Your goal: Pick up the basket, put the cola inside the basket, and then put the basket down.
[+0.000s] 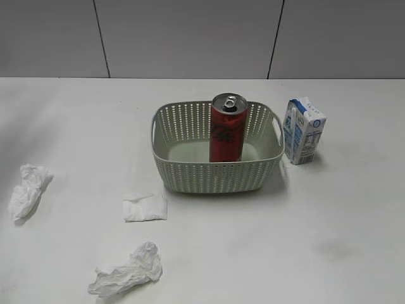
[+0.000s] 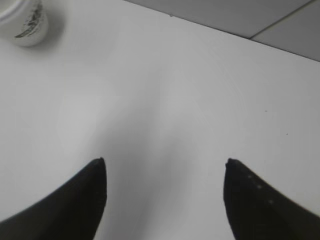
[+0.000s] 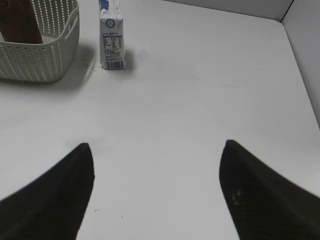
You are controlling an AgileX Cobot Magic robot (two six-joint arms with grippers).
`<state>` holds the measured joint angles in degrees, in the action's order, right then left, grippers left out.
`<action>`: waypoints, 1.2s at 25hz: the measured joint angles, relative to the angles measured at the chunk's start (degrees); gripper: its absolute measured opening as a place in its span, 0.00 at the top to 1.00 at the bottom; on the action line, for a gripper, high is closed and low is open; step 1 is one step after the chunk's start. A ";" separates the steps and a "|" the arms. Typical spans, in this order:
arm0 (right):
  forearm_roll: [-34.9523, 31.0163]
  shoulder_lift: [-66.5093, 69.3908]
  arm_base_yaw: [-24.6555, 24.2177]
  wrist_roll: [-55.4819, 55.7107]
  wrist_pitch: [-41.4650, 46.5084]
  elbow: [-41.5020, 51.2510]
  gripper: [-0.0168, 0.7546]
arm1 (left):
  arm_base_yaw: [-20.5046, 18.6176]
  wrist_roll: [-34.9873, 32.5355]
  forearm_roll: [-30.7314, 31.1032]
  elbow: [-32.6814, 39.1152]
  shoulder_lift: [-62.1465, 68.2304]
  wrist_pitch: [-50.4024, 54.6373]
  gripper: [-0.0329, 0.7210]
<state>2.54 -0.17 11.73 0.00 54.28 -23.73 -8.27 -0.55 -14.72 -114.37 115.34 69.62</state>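
Basket sits mid-desk, cola upright inside it. Carton just beside basket's right wall, small gap. Crumpled tissues front-left. Left hand fingers apart over bare desk; right hand fingers apart, well short of basket, holding nothing.

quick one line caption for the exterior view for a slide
Cola can standing upright inside the sage-green basket on the table, small carton beside it, crumpled tissues in front.

carton beside basket, left side open
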 joint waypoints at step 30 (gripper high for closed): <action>1.24 0.00 0.00 0.87 -0.08 0.00 0.21 | 6.76 -14.80 4.53 62.70 -56.84 -10.87 0.22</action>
<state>3.78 -0.17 11.73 0.87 54.19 -23.73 -1.51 -15.35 -10.19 -51.67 58.50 58.76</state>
